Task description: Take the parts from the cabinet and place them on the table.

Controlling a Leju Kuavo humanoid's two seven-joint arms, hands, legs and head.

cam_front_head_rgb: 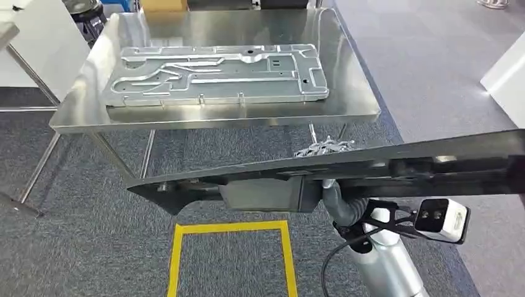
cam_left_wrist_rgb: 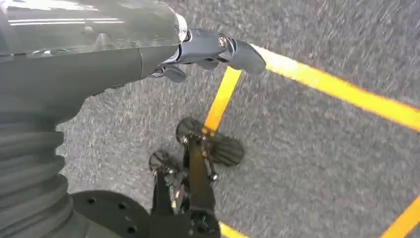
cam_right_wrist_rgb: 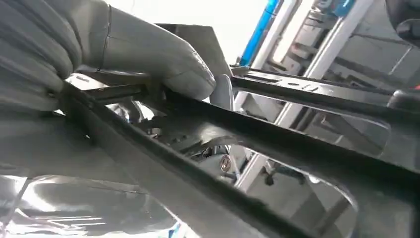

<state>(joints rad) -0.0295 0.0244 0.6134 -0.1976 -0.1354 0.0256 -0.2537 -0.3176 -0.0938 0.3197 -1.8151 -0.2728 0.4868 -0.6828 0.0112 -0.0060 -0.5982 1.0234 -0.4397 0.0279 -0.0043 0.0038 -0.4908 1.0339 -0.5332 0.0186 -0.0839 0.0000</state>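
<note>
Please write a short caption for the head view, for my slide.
Right hand carries a dark metal part toward the steel table, where one part already lies.

Even, bright indoor light is filling the head view, and the steel worktop (cam_front_head_rgb: 347, 93) is throwing back broad pale glare along its upper edge and right side. The ribbed plate (cam_front_head_rgb: 216, 74) lying on it is showing soft highlights on its ridges. Beneath the worktop a faint shadow is falling on the carpet (cam_front_head_rgb: 74, 247). The dark part (cam_front_head_rgb: 347, 167) crossing the lower frame is looking fairly crisp at its edges.

In the left wrist view, the carpet is streaking with motion blur and the yellow floor tape (cam_left_wrist_rgb: 341, 89) is blurring at its edges.

The right wrist view is washing out to white at upper centre, while the near thumb (cam_right_wrist_rgb: 148, 49) is sitting out of focus.
</note>
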